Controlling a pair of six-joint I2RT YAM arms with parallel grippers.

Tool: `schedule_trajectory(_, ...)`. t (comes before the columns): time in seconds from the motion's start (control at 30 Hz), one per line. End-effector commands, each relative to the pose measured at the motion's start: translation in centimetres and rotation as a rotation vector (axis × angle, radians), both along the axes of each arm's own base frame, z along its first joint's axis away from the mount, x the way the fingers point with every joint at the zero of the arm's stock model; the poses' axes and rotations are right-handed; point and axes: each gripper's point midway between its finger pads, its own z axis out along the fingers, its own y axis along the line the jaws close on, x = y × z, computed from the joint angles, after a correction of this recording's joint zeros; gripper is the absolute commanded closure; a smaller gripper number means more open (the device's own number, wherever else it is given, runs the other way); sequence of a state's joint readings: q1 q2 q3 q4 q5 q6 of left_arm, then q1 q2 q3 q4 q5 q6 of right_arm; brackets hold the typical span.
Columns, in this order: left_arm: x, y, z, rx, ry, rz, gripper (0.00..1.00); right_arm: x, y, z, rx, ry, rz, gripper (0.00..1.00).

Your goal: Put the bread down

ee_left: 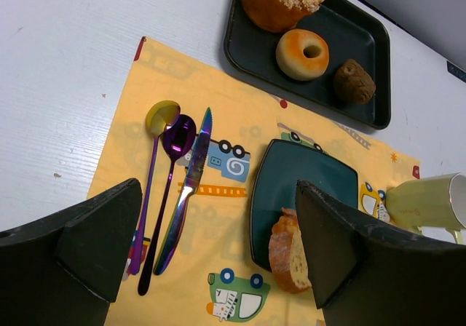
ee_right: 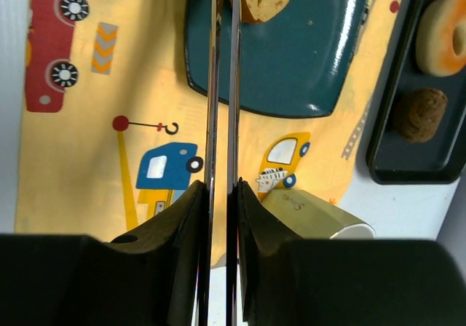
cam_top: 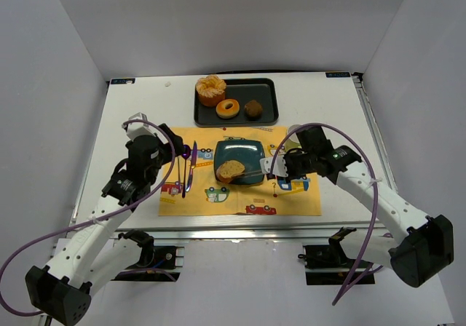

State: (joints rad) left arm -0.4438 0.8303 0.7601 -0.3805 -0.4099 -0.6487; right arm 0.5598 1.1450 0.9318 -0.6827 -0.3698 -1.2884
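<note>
The bread (cam_top: 230, 170) lies on the front-left corner of a teal square plate (cam_top: 244, 154), which sits on a yellow placemat (cam_top: 240, 204) printed with cars. A thin metal tool (cam_top: 253, 172) runs from the right gripper (cam_top: 269, 169) to the bread. The left gripper (cam_top: 182, 153) hangs above purple cutlery (cam_top: 185, 177) left of the plate. Behind the mat, a black tray (cam_top: 268, 93) holds a large pastry (cam_top: 211, 89), a ring donut (cam_top: 228, 108) and a dark muffin (cam_top: 253, 108)
</note>
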Motion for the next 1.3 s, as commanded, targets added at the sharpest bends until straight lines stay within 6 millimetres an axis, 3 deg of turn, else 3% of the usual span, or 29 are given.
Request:
schedule_trajectory(0.0,-0.1,0.0,2.1,-0.040,-0.060,0.001,0.05,1.3,0.4,1.6,0.045,-0.071,-0.040,0.99)
schedule_trajectory(0.13,-0.4,0.1,2.0,-0.058,-0.068,0.006,0.05,2.2,-0.1,0.7,0.009,-0.097,-0.072,0.93)
schedule_trajectory(0.17,-0.5,0.2,1.9,-0.060,-0.067,0.008,0.05,2.2,-0.2,0.4,-0.002,-0.097,-0.075,0.83)
schedule_trajectory(0.23,-0.6,0.2,2.0,-0.067,-0.072,0.010,0.05,2.0,-0.4,-0.4,-0.020,-0.077,-0.070,0.76)
schedule_trajectory(0.27,-0.7,0.2,2.1,-0.065,-0.072,0.009,0.05,1.9,-0.4,-0.5,-0.023,-0.074,-0.063,0.66)
schedule_trajectory(0.37,-0.8,0.5,2.1,-0.060,-0.071,0.016,0.05,1.4,-0.2,0.1,-0.006,-0.074,-0.040,0.55)
schedule_trajectory(0.63,-0.9,0.5,1.9,-0.065,-0.072,0.019,0.05,0.9,0.7,4.9,0.099,-0.145,-0.008,0.55)
schedule_trajectory(0.73,-1.0,0.5,1.8,-0.064,-0.071,0.019,0.05,2.2,1.2,7.0,0.125,-0.189,-0.035,0.58)
schedule_trajectory(0.77,-1.0,0.5,1.8,-0.064,-0.071,0.019,0.05,3.0,1.4,7.9,0.133,-0.214,-0.049,0.60)
schedule_trajectory(0.87,-0.9,0.4,1.7,-0.068,-0.074,0.013,0.05,6.7,2.0,7.7,0.108,-0.270,-0.112,0.64)
schedule_trajectory(0.93,-0.9,0.3,1.8,-0.069,-0.076,0.008,0.05,10.4,3.0,7.5,0.090,-0.309,-0.166,0.66)
schedule_trajectory(0.97,-0.9,0.3,1.8,-0.069,-0.076,0.008,0.05,12.2,3.7,5.6,0.050,-0.279,-0.181,0.68)
schedule_trajectory(1.0,-0.9,0.3,1.9,-0.070,-0.077,0.007,0.05,14.0,4.5,7.3,0.063,-0.322,-0.196,0.69)
schedule_trajectory(1.03,-0.9,0.3,2.0,-0.072,-0.081,0.007,0.05,16.0,4.9,5.6,0.021,-0.311,-0.224,0.70)
schedule_trajectory(1.07,-0.9,0.3,2.1,-0.073,-0.084,0.008,0.05,17.3,5.2,5.6,0.004,-0.324,-0.238,0.70)
schedule_trajectory(1.1,-1.0,0.4,2.2,-0.076,-0.087,0.010,0.05,19.1,5.9,7.9,0.026,-0.374,-0.256,0.69)
schedule_trajectory(1.13,-1.1,0.5,2.3,-0.079,-0.093,0.012,0.05,20.2,6.1,8.1,0.015,-0.387,-0.272,0.69)
schedule_trajectory(1.17,-1.2,0.5,2.4,-0.082,-0.095,0.014,0.05,21.4,6.6,6.7,-0.012,-0.374,-0.277,0.67)
schedule_trajectory(1.23,-1.3,0.7,2.4,-0.088,-0.100,0.022,0.05,23.0,7.2,7.9,-0.025,-0.418,-0.269,0.66)
schedule_trajectory(1.27,-1.5,0.8,2.6,-0.095,-0.110,0.025,0.05,23.5,7.6,6.7,-0.046,-0.406,-0.256,0.64)
